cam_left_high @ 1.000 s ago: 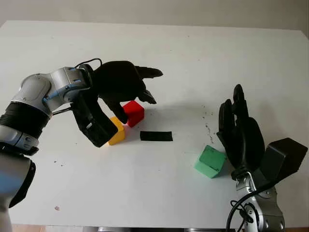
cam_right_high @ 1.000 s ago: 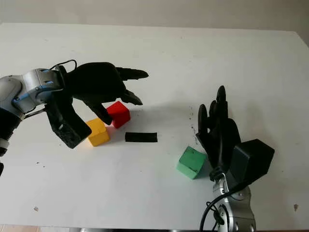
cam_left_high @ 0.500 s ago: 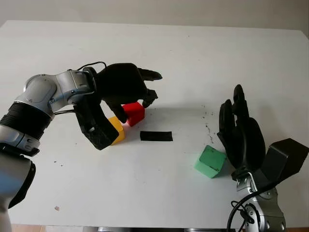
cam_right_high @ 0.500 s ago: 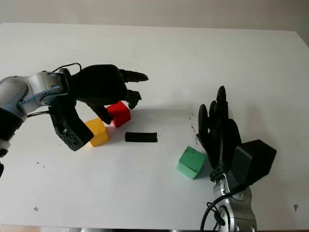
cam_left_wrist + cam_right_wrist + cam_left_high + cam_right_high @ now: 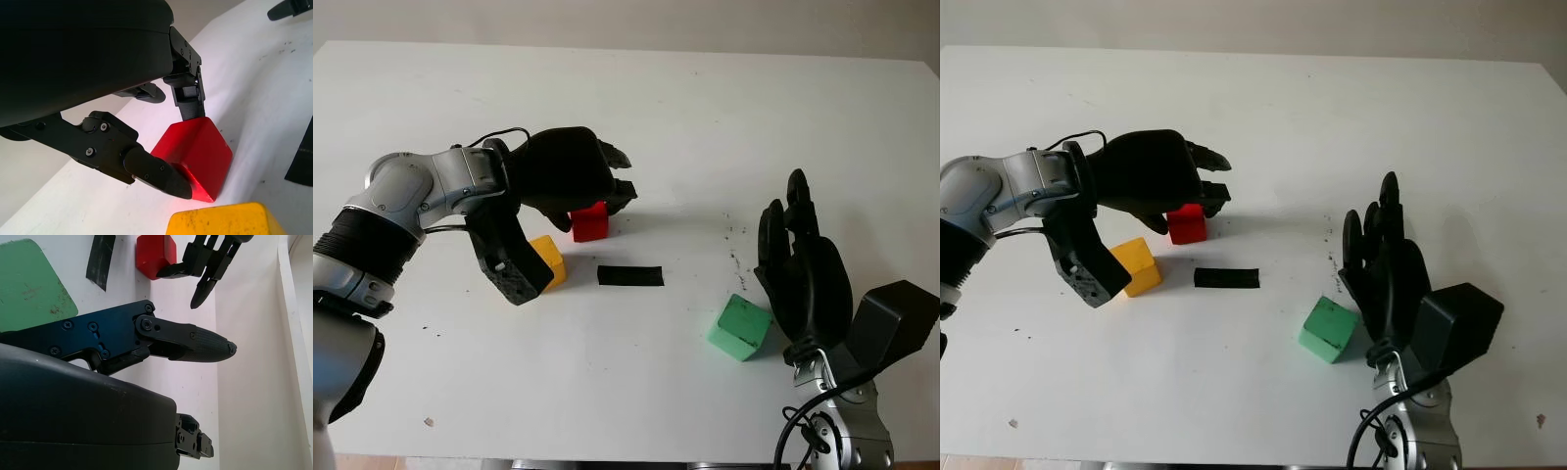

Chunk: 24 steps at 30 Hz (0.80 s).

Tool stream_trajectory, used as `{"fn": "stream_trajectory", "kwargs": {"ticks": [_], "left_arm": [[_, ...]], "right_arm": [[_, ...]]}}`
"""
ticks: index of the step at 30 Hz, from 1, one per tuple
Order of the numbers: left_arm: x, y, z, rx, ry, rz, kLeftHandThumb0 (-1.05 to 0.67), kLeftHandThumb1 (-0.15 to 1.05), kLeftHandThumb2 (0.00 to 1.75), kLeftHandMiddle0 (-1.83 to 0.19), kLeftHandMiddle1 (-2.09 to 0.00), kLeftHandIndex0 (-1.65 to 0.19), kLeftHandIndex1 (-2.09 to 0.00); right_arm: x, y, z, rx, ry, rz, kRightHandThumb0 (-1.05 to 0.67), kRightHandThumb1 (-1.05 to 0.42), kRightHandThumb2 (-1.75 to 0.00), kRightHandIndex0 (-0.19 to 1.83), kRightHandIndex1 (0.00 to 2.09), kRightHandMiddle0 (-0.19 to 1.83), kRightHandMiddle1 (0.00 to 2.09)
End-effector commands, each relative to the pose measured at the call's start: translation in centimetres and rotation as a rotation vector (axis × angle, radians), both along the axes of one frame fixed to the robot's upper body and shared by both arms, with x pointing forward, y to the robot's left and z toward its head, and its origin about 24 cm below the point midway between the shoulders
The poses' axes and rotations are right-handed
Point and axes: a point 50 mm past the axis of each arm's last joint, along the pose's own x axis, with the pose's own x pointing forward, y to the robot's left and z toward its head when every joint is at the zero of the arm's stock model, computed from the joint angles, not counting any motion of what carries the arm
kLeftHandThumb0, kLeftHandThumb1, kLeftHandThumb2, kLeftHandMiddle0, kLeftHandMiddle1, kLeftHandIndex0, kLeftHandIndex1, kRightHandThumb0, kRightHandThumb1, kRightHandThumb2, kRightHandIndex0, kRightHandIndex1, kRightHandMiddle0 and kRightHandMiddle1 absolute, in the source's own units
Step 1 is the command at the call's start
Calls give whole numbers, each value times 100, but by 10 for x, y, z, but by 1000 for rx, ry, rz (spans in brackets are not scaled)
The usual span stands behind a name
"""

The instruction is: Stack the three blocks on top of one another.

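No stack yet: all 3 blocks sit apart on the table (image 5: pixel 636 98). The left hand (image 5: pixel 573 176) closes its fingers on the red block (image 5: pixel 589 222), just beside the yellow block (image 5: pixel 546 260). The right hand (image 5: pixel 803 279) is open beside the green block (image 5: pixel 740 327).

Red block (image 5: pixel 590 222), yellow block (image 5: pixel 548 261), green block (image 5: pixel 740 328), black tape strip (image 5: pixel 629 275), white table (image 5: pixel 705 117)

two blocks (image 5: pixel 570 243) left of the tape strip (image 5: pixel 630 275), third block (image 5: pixel 740 328) right.
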Motion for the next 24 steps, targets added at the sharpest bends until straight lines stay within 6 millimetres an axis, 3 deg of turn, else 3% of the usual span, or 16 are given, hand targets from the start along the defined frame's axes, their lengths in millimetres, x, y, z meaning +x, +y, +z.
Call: {"fn": "stream_trajectory", "kwargs": {"ticks": [1,6,11,16,20,24], "left_arm": [[-1,-3,17,-18,-37,-18,-32,90,6,-43,-8,-44,-119],[-5,-6,32,-106,41,0,-30,90,5,-41,-6,-48,-120],[-13,-11,49,-265,141,-23,-40,90,5,-37,-5,-49,-130],[-22,-15,63,-290,164,-47,-40,91,5,-33,-4,-46,-136],[-29,-19,63,-308,181,-78,-39,90,5,-34,-5,-47,-125],[-33,-21,57,-289,196,-100,-39,90,5,-35,-5,-48,-129]], "right_arm": [[-2,-3,2,-4,-6,-5,-61,-105,-59,-19,0,-19,0],[-1,-3,0,4,-4,-9,-62,-105,-57,-19,0,-19,0],[-2,-2,0,1,3,-5,-62,-105,-58,-19,0,-19,0],[-3,-3,-1,-10,6,0,-62,-105,-58,-19,0,-19,0],[-3,-3,0,-7,5,-2,-63,-105,-58,-19,0,-19,0],[-4,-3,0,-9,9,0,-63,-105,-58,-19,0,-19,1]]}}
